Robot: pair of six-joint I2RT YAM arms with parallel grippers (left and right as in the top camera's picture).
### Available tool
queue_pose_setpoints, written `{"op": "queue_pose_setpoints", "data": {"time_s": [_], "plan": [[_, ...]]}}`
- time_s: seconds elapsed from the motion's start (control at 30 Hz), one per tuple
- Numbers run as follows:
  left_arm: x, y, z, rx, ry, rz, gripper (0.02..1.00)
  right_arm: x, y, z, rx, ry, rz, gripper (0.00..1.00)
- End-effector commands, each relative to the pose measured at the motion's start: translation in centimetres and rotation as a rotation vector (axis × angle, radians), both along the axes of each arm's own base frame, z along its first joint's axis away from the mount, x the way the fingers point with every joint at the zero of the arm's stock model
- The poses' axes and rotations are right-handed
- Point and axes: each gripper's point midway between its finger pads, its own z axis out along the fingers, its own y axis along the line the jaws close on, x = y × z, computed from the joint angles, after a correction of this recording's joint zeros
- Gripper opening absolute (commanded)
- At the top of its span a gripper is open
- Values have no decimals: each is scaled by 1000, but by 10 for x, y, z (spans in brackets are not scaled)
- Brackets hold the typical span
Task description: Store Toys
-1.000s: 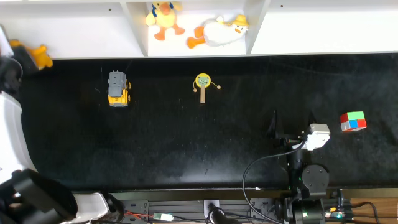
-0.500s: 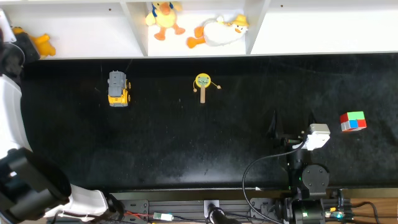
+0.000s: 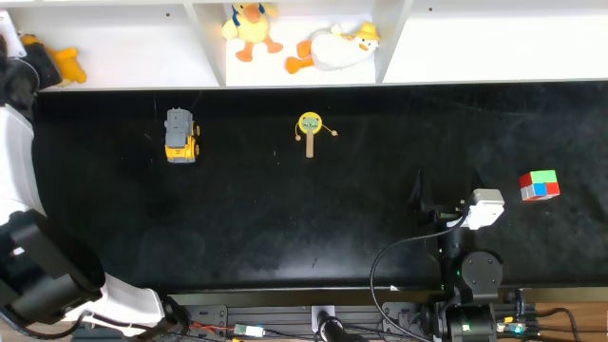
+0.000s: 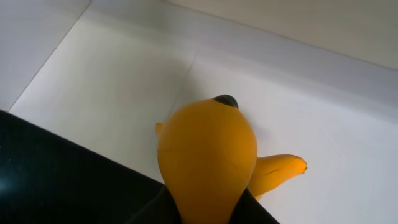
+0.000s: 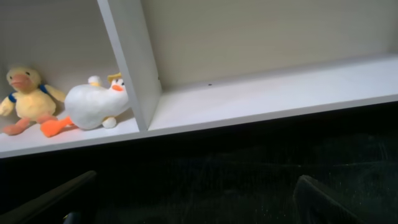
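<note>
Orange plush toy [image 4: 208, 155], entry one: where is it, and what holds it? asks the clerk.

Keeper: It is inside the left compartment of the white shelf [image 3: 133, 52]. Whether it touches the shelf floor, I cannot tell. The left gripper [image 4: 208, 210] is clenched on it, a finger on either side of the body. The right gripper [image 3: 445, 195] is spread wide with nothing between its fingers, well in front of the shelf's right compartment.

Clerk: Step in hand?

Keeper: By my judgement, setting down, with the release not yet made. The next move calls for resting the toy on the shelf floor, letting go, then backing out without dragging it along.

Clerk: Count, please.

Keeper:
- Plush toys, three: the orange one, plus a yellow duck [image 3: 250, 24] and a white goose [image 3: 332, 47] side by side in the shelf's middle compartment.
- Toy truck [image 3: 180, 135], one, in front of the left compartment.
- Rattle drum [image 3: 310, 125], one, in front of the middle compartment.
- Colour cube [image 3: 540, 184], one, well in front of the right compartment.

That makes three yet to store, by my reckoning.
</note>
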Motion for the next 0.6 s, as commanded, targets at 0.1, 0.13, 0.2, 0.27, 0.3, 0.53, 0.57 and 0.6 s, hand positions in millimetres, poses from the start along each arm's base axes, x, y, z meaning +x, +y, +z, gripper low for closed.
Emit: {"op": "queue_pose_setpoints", "data": {"time_s": [0.1, 0.13, 0.2, 0.27, 0.3, 0.53, 0.57, 0.6], "plan": [[15, -15, -3, -18, -7, -32, 174, 0, 1, -4, 7, 1, 4, 996], [16, -17, -3, -18, -7, -36, 176, 0, 1, -4, 7, 1, 4, 996], [16, -19, -3, -14, -4, -36, 176, 0, 1, -4, 7, 1, 4, 993], [17, -22, -4, -12, -3, -40, 178, 0, 1, -4, 7, 1, 4, 993], [18, -23, -4, -12, -2, -43, 178, 0, 1, -4, 7, 1, 4, 996], [17, -25, -10, -4, 26, -32, 198, 0, 1, -4, 7, 1, 4, 996], [17, -25, -11, -5, 27, -33, 200, 0, 1, -4, 7, 1, 4, 996], [17, -25, -11, -5, 27, -33, 200, 0, 1, -4, 7, 1, 4, 993]]}}
